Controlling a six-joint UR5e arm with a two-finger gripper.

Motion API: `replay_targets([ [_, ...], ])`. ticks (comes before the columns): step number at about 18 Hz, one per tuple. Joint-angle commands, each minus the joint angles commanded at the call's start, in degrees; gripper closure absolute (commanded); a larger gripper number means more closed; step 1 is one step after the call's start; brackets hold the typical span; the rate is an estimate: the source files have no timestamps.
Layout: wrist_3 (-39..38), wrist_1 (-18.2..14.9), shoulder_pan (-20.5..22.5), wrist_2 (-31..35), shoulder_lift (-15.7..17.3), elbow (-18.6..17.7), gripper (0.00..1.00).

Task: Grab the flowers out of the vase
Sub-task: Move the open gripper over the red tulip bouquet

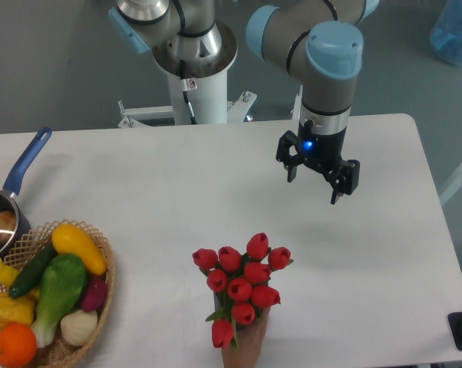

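The flowers (pixel 242 284), a bunch of red tulip buds with a few green leaves, stand near the table's front edge at bottom centre. Their stems run down into a tan-brown shape (pixel 246 349) that the frame's bottom edge cuts off; I cannot tell whether this is the vase. My gripper (pixel 321 178) hangs from the arm over the table, up and to the right of the flowers and well apart from them. It is open, with nothing between its black fingers (pixel 346 184).
A wicker basket (pixel 104 268) of toy vegetables and fruit sits at the front left. Behind it stands a blue-handled saucepan (pixel 24 165) at the left edge. The robot base (pixel 193 77) rises at the table's back.
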Motion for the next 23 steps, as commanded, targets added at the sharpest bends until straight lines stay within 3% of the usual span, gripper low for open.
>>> replay_targets([
  [9, 0.3, 0.7, -2.5, -0.5, -0.9, -0.6, 0.0],
  [15, 0.4, 1.0, -0.9, -8.2, -1.5, -3.2, 0.0],
  [19, 0.4, 1.2, -0.4, -16.7, -1.6, -4.1, 0.0],
  [23, 0.3, 5.5, -0.1, -23.9, -2.5, -4.1, 0.0],
])
